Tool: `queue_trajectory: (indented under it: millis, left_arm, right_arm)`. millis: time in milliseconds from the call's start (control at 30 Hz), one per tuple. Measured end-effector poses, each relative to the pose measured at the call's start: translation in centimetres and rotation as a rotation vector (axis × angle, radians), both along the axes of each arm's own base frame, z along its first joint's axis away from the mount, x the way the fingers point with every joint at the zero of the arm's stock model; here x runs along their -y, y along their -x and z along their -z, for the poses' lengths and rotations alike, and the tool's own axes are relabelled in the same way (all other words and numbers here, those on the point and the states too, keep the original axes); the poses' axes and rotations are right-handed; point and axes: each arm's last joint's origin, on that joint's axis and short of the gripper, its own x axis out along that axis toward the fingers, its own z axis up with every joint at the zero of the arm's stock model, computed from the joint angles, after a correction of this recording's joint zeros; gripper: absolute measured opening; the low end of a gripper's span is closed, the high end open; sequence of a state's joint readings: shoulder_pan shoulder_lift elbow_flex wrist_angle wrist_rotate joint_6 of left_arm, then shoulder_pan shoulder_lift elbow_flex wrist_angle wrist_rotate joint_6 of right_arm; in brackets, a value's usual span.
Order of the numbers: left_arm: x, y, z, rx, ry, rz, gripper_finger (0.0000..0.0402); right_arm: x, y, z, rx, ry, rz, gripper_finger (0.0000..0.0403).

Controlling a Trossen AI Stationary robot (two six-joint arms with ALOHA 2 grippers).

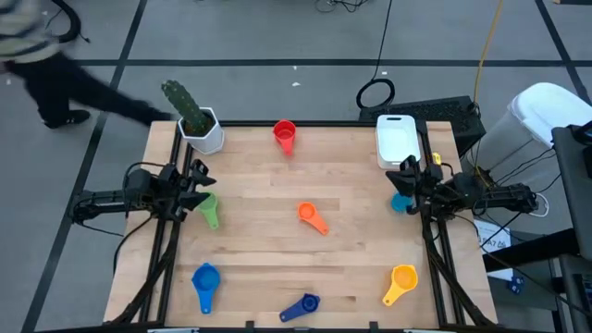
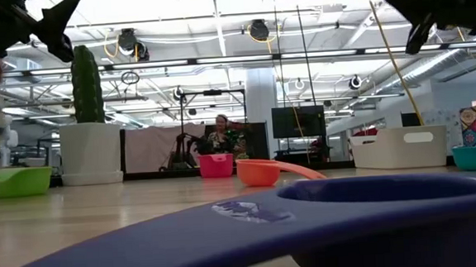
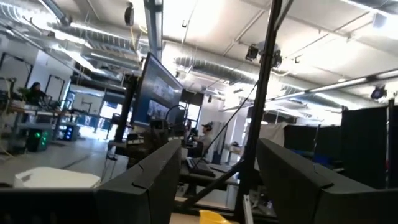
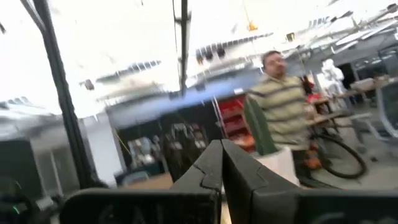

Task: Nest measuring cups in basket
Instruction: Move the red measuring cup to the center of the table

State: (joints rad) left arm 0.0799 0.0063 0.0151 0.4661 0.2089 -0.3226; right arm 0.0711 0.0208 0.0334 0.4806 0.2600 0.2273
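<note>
Though seven cups lie on the table (image 1: 351,268), you have put none in the basket (image 1: 396,137) yet. It sits at the far right and looks empty (nothing shows inside from above). The red cup (image 1: 284,134) is at the far edge, the green cup (image 1: 208,209) by the left arm, and the orange cup (image 1: 311,216) in the middle. The teal cup (image 1: 400,202) hides partly under the right arm. The yellow cup (image 1: 400,281), the dark blue cup (image 1: 302,307) and the light blue cup (image 1: 204,282) sit along the near edge. Your left gripper (image 1: 207,185) is spread and holds nothing. Your right gripper (image 1: 404,176) is pressed together and empty. All the nesting is still left for you.
</note>
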Motion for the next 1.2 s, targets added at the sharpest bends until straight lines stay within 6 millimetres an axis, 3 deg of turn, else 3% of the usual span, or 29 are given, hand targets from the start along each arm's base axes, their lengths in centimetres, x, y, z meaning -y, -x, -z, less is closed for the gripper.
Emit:
queue_trajectory:
  millis: [267,867,967,1033,1200]
  left_arm:
    - [0.0,-0.5,1.2,-0.136,0.014,0.004,0.0212]
    - [-0.3,-1.0,3.1,-0.344,0.066,-0.072,0.0212]
    - [-0.5,-0.8,2.2,-0.284,0.059,-0.121,0.0212]
    - [-0.7,-0.3,0.5,-0.260,0.038,-0.176,0.0211]
    - [-1.2,1.0,-4.0,-0.414,-0.073,-0.307,0.0212]
  right_arm:
    - [0.3,0.9,-1.4,0.188,-0.124,0.027,0.0000]
    - [0.4,1.0,-1.4,0.168,-0.038,0.107,0.0000]
    - [0.4,1.1,-1.6,0.169,0.027,0.153,0.0000]
    - [0.4,0.8,-1.4,0.105,0.078,0.178,0.0000]
    - [0.7,0.5,-4.7,-0.040,0.104,0.327,0.0007]
